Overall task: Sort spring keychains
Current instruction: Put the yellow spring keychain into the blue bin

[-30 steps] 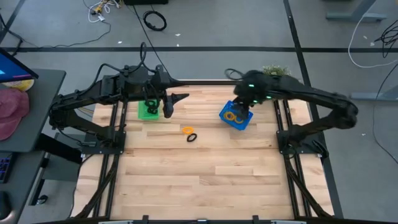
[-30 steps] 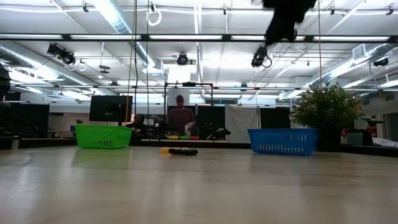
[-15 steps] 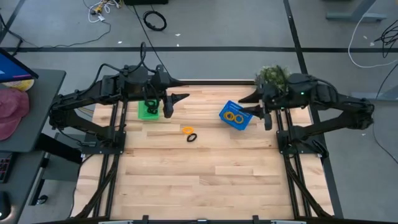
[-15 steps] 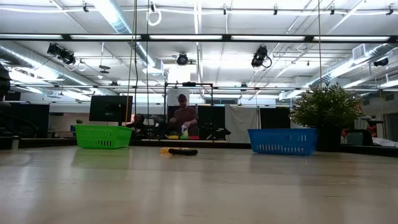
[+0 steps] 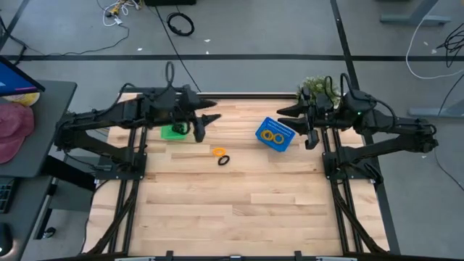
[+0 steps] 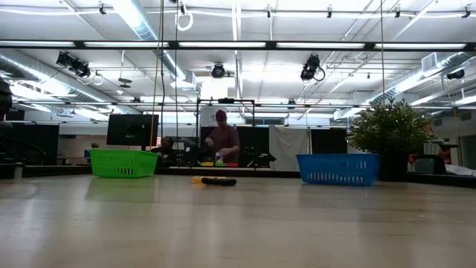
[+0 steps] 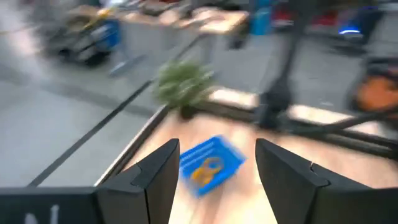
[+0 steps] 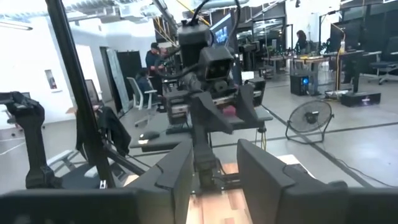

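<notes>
Wooden boards make up the worktop (image 5: 239, 203), and a big room with ceiling lights shows behind it. Near the middle lie two spring keychains, touching each other: an orange one (image 5: 217, 151) and a black one (image 5: 223, 159). Two more orange keychains (image 5: 273, 135) sit inside the blue basket (image 5: 283, 142), on the right side. The green basket (image 5: 171, 132) stands on the left side, partly under the left arm. The left gripper (image 5: 206, 120) hangs in the air just beside the green basket, with its fingers (image 7: 155, 171) spread apart and nothing in them. The right gripper (image 5: 290, 119) hangs just beside the blue basket, near a small plant (image 5: 317, 87); its fingers (image 8: 180, 168) are also apart and bare. Far back, a person (image 6: 222, 138) stands at a desk.
</notes>
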Controlling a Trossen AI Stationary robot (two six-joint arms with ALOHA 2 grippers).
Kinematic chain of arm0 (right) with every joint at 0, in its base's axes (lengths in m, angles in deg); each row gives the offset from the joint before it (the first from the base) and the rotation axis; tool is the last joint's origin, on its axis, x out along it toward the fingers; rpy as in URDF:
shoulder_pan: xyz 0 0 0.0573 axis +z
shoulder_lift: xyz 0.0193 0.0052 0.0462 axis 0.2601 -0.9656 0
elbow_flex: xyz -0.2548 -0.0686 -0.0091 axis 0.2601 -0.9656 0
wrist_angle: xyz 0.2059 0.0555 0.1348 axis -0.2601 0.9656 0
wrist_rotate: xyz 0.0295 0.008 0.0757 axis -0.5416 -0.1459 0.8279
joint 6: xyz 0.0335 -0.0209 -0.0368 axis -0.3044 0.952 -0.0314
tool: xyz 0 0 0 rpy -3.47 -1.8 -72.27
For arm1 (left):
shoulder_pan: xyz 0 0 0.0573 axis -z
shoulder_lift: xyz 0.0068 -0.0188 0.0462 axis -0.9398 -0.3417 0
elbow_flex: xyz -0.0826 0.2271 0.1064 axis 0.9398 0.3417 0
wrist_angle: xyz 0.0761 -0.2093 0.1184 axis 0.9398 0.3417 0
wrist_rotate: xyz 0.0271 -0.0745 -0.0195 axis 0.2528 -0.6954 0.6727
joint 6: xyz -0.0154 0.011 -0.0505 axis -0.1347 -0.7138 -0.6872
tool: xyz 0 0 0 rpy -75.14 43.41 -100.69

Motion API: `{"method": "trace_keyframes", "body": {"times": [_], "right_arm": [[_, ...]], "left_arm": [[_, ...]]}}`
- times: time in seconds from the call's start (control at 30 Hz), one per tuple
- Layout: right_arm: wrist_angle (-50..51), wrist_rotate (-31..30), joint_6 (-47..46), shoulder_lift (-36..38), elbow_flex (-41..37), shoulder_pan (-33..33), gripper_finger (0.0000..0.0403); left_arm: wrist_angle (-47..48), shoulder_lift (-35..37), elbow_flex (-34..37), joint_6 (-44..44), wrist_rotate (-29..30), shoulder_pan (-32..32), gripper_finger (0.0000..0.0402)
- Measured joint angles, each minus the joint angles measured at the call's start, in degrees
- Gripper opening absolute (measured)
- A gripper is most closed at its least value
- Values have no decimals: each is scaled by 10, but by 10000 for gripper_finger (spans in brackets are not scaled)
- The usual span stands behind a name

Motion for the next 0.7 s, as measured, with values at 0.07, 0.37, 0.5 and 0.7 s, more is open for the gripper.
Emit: {"method": "trace_keyframes", "body": {"times": [0.07, 0.37, 0.5, 0.7], "right_arm": [[1, -3, -3, 0, 0, 0, 132], [-3, -22, -4, 0, 0, -1, 132], [-3, -24, -12, 0, 0, -1, 132], [-3, -24, -21, -5, 0, -1, 133]], "left_arm": [[0, 12, 24, -38, 83, 0, 216], [15, -33, 75, -303, 192, 0, 216], [71, -69, 75, -403, 151, -26, 215], [152, -135, 75, -423, -67, -91, 208]]}}
